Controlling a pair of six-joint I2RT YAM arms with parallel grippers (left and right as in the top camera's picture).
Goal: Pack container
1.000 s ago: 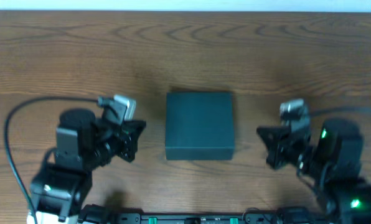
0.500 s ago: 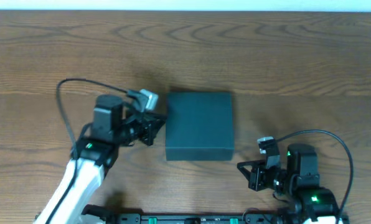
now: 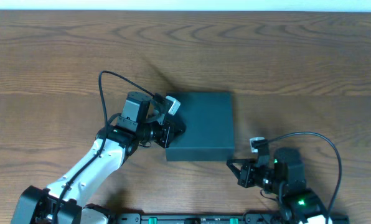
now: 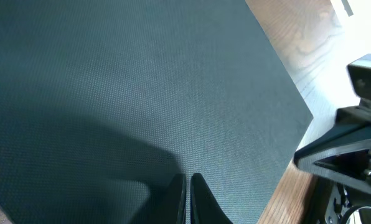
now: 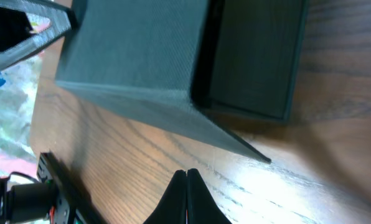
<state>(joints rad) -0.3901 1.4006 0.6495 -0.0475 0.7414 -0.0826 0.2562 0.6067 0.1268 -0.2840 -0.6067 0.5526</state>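
The dark teal-green square container sits closed at the table's middle. My left gripper is shut and empty, its tips over the container's left edge; in the left wrist view the fingertips lie on or just above the textured lid. My right gripper is shut and empty, low over the wood just off the container's near right corner; the right wrist view shows its tips apart from the container's side.
The brown wooden table stretches around the container. The table's near edge with a black rail runs along the bottom. Cables loop from both arms. The right arm's gripper shows at the right of the left wrist view.
My left gripper has moved right from the table's left side onto the container's left edge. My right gripper has moved down and left toward the container's near right corner.
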